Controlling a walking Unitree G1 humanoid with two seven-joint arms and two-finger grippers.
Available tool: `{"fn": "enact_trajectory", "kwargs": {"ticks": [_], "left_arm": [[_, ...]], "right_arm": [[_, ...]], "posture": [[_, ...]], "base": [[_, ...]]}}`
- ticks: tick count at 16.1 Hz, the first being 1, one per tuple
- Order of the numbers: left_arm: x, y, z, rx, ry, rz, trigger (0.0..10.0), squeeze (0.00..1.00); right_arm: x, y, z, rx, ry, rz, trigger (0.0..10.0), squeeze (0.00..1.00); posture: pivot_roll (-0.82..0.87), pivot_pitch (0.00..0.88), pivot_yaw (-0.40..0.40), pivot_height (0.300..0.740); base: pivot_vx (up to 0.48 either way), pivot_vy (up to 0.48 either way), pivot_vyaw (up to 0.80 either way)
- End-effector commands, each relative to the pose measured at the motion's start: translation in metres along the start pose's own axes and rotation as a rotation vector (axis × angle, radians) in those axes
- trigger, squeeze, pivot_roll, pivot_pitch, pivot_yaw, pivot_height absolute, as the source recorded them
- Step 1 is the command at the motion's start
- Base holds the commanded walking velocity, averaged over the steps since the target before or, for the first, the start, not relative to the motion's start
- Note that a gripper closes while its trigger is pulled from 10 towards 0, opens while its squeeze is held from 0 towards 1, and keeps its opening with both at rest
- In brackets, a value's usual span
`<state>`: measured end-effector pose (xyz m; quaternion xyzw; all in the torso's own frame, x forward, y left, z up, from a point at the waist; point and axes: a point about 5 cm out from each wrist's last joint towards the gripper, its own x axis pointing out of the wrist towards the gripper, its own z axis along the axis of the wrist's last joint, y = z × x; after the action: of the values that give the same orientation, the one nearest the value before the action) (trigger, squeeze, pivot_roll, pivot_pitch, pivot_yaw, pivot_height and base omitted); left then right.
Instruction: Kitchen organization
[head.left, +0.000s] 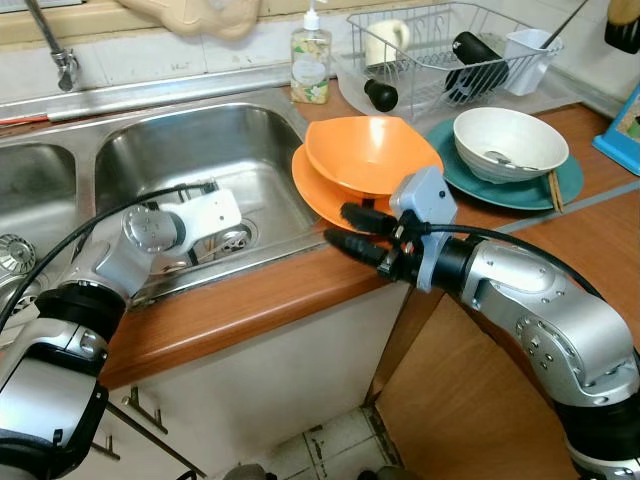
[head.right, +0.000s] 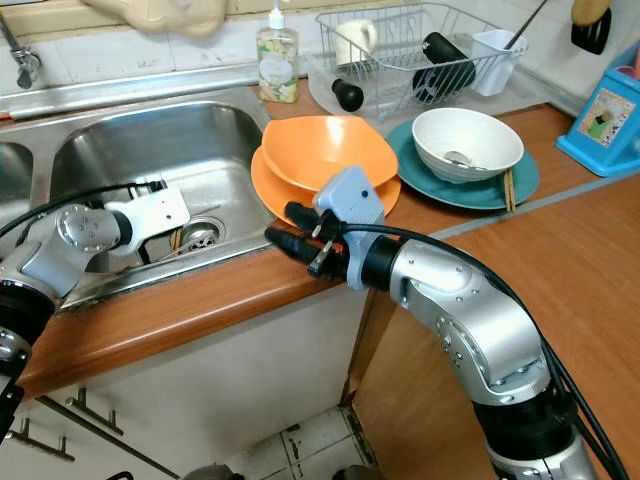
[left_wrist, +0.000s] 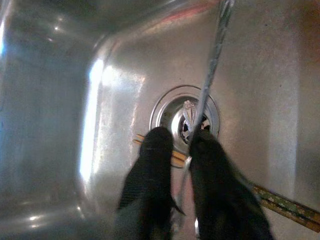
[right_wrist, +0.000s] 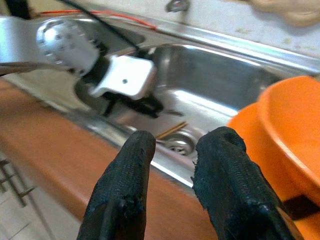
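Right gripper (head.left: 345, 228) is hovering open at the orange plate's (head.left: 318, 192) 7 o'clock edge; left gripper (left_wrist: 180, 150) is straddling a metal utensil (left_wrist: 211, 65) inside the sink (head.left: 150, 150).

Two brushed-silver, rounded-jointed arms are showing, black cables trailing along each. The left gripper (head.left: 232, 243) is wearing a white boxy wrist housing; the right gripper (head.left: 352, 232) is carrying a grey one, both with long black textured fingers (right_wrist: 225, 175).

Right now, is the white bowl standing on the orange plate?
No, the white bowl stands on a teal plate; the orange plate carries an orange bowl.
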<state>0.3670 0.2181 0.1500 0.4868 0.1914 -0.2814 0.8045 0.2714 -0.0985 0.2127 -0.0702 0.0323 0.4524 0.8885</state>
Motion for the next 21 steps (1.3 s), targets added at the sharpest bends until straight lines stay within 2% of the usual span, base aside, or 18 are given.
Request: {"fn": "enact_trajectory", "kwargs": {"ticks": [1,3,5,6,7,8,10,12,13,14,15,18,20,21], "left_arm": [[0.000,0.000,-0.001,0.014,-0.001,-0.002,10.0,1.00],[0.000,0.001,0.000,0.000,-0.011,0.012,10.0,1.00],[-0.003,0.006,0.004,-0.009,-0.055,0.054,10.0,1.00],[-0.004,0.007,0.005,-0.005,-0.064,0.067,10.0,1.00],[-0.006,0.009,0.008,-0.012,-0.094,0.098,10.0,0.04],[-0.008,0.011,0.011,-0.056,-0.128,0.122,10.0,0.00],[-0.010,0.011,0.013,-0.089,-0.159,0.131,10.0,0.00],[-0.019,0.014,0.025,-0.247,-0.306,0.156,10.0,0.00],[-0.026,0.014,0.033,-0.286,-0.380,0.152,10.0,0.00],[-0.030,0.013,0.037,-0.298,-0.415,0.145,10.0,0.00],[-0.037,0.011,0.046,-0.314,-0.480,0.128,10.0,0.00],[-0.054,0.002,0.063,-0.359,-0.614,0.077,10.0,0.00],[-0.066,-0.004,0.070,-0.426,-0.690,0.035,10.0,0.00],[-0.074,-0.010,0.074,-0.478,-0.728,-0.002,10.0,1.00]], "right_arm": [[-0.001,-0.011,0.007,-0.003,-0.037,-0.074,10.0,0.00],[0.000,-0.018,0.010,0.006,-0.049,-0.119,10.0,0.00],[-0.001,-0.039,0.016,0.066,-0.086,-0.271,10.0,0.00],[-0.002,-0.044,0.017,0.084,-0.090,-0.311,10.0,0.22],[-0.006,-0.057,0.017,0.111,-0.096,-0.395,10.0,1.00],[-0.009,-0.065,0.020,0.178,-0.139,-0.421,10.0,1.00],[-0.012,-0.072,0.019,0.196,-0.118,-0.481,10.0,1.00],[-0.015,-0.089,0.017,0.211,-0.056,-0.652,10.0,1.00],[-0.015,-0.091,0.013,0.298,-0.012,-0.644,10.0,0.76],[-0.015,-0.092,0.011,0.349,-0.001,-0.642,10.0,0.32],[-0.016,-0.096,0.007,0.424,0.023,-0.666,10.0,0.00],[-0.019,-0.104,-0.003,0.565,0.094,-0.715,10.0,0.00],[-0.017,-0.104,-0.004,0.624,0.098,-0.696,10.0,0.00],[-0.012,-0.105,-0.005,0.669,0.096,-0.679,10.0,0.00]], "posture": [[-0.06,0.000,0.005,0.740],[-0.06,0.001,0.005,0.740],[-0.06,0.004,0.004,0.740],[-0.06,0.005,0.004,0.740],[-0.06,0.006,0.001,0.740],[-0.06,0.008,0.000,0.740],[-0.06,0.010,-0.002,0.740],[-0.06,0.016,-0.008,0.740],[-0.06,0.017,-0.011,0.740],[-0.06,0.018,-0.012,0.740],[-0.06,0.019,-0.016,0.740],[-0.06,0.022,-0.020,0.740],[-0.06,0.025,-0.022,0.740],[-0.05,0.027,-0.024,0.740]], "base": [[0.000,0.000,0.00],[0.000,0.000,0.00],[0.000,0.000,0.00],[0.000,0.000,0.00],[0.000,0.000,0.00],[0.000,0.000,0.00],[0.000,0.000,0.00],[0.000,0.000,0.00],[0.000,0.000,0.00],[0.000,0.000,0.00],[0.000,0.000,0.00],[0.000,0.000,0.00],[0.000,0.000,0.00],[0.000,0.000,0.00]]}}
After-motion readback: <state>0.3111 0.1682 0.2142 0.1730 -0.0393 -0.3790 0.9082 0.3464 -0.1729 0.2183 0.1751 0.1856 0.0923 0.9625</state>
